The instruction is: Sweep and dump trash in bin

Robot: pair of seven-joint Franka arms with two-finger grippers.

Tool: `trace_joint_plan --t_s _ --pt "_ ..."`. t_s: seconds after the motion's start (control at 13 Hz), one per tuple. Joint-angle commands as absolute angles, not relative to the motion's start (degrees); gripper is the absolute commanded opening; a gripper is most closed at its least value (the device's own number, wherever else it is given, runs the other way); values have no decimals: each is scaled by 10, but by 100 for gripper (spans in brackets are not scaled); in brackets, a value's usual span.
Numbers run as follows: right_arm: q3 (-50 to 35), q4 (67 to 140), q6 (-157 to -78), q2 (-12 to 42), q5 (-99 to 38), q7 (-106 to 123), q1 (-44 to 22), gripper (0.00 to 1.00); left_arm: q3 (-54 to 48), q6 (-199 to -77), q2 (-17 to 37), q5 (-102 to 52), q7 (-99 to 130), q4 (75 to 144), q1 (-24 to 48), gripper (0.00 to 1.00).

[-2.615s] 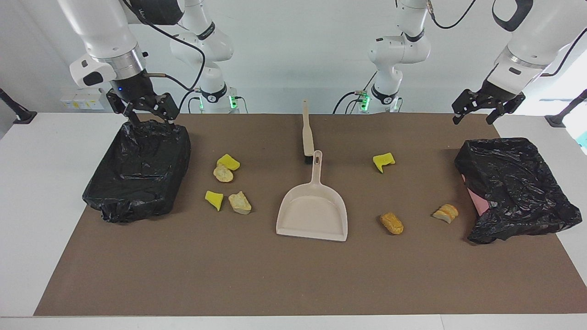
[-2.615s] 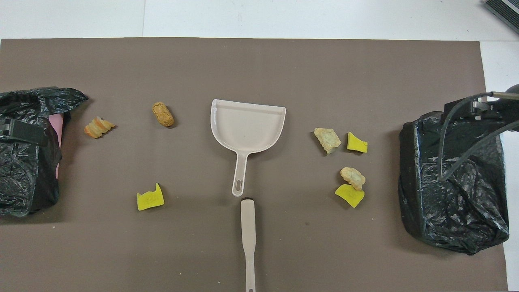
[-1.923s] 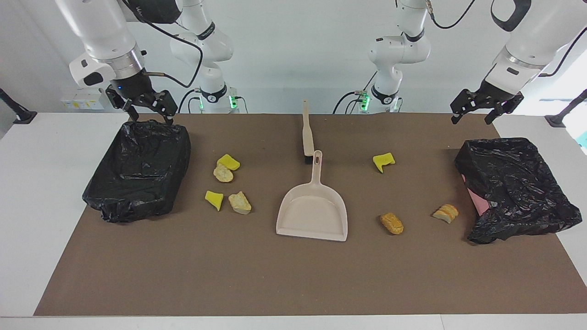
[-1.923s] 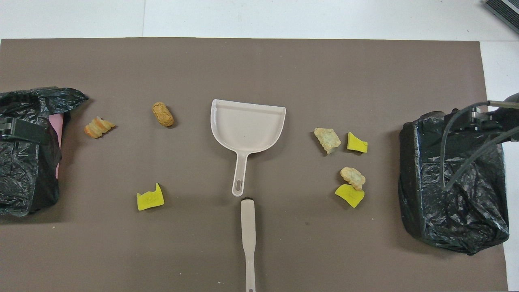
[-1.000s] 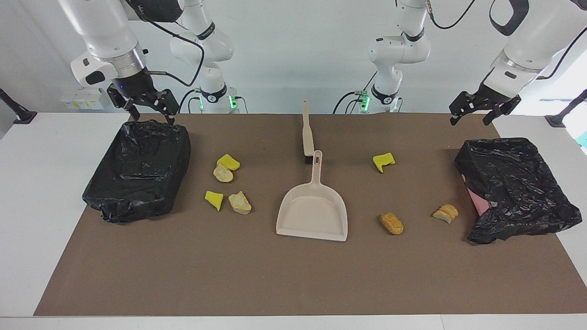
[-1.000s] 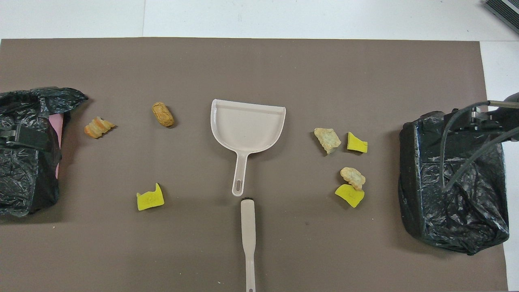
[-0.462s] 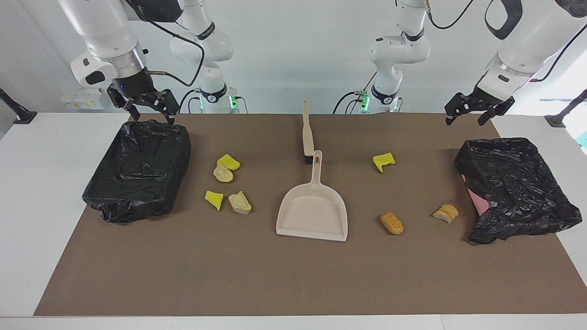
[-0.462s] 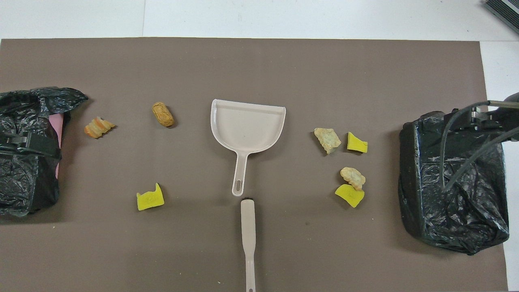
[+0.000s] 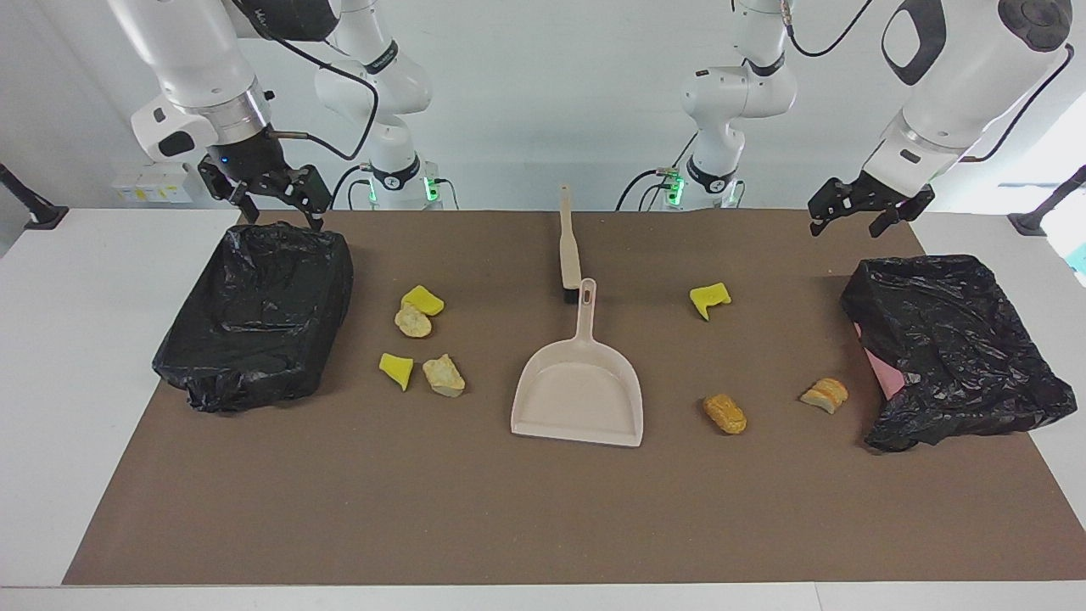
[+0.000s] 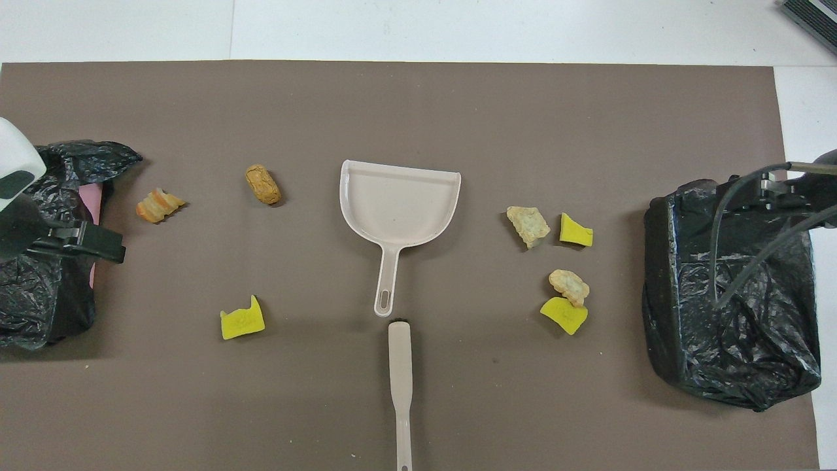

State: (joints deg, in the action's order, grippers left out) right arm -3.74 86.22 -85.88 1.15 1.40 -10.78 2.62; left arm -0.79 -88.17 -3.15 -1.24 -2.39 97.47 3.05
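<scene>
Several pieces of trash lie on the brown mat: yellow wedges (image 9: pixel 422 299) (image 9: pixel 395 369) (image 9: pixel 709 297) and tan or orange lumps (image 9: pixel 413 321) (image 9: pixel 444 374) (image 9: pixel 724 413) (image 9: pixel 825 395). A beige dustpan (image 9: pixel 577 399) lies mid-table, with the brush (image 9: pixel 568 250) just past the end of its handle. One black-bagged bin (image 9: pixel 259 310) sits at the right arm's end, another (image 9: pixel 950 348) at the left arm's end. My right gripper (image 9: pixel 280 216) hangs open and empty over the first bin's rim. My left gripper (image 9: pixel 844 227) is open and empty above the mat beside the second bin.
Pink shows under the bag (image 10: pixel 97 203) of the bin at the left arm's end. The brush handle (image 10: pixel 400 405) runs toward the robots' edge of the mat. White tabletop (image 9: pixel 76 339) surrounds the mat (image 9: pixel 543 518).
My left gripper has drifted from above its bin toward the table's middle. My right gripper shifted slightly earlier and now holds still. Nothing on the mat moved.
</scene>
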Motion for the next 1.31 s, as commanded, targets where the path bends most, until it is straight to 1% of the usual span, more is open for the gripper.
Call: trace_joint_plan --t_s 0.0,0.23,0.31,0.46,0.54,0.69,0.77,0.92,1.15,1.23 --pt "-40 864 -860 5 11 -93 33 100 -1 -897 -48 -13 -26 992 35 100" --pt "-40 864 -860 5 11 -93 37 100 -3 -915 -52 -22 -25 1002 40 100" --pt "-40 864 -860 5 11 -93 37 100 -2 -915 -52 -32 -23 1011 61 100" --pt "-35 868 -860 4 11 -95 39 100 -3 -938 -68 -34 -14 1066 104 100" --pt "-35 881 -863 -3 11 -98 35 100 -3 -970 -89 -38 -4 1109 125 100" --pt "-35 919 -910 -23 11 -105 30 100 -3 -1022 -125 -54 29 1184 163 100" --pt "-38 943 -932 -34 11 -114 28 100 -3 -1031 -131 -54 42 1202 185 100" --pt "-43 952 -942 -33 11 -132 22 100 -3 -1042 -131 -61 77 1229 243 100" --pt "-45 964 -971 -24 11 -173 -13 100 -3 -1100 -132 -65 160 1297 342 100" --pt "-45 969 -983 -17 12 -182 -38 100 -3 -1123 -131 -65 188 1316 376 100"
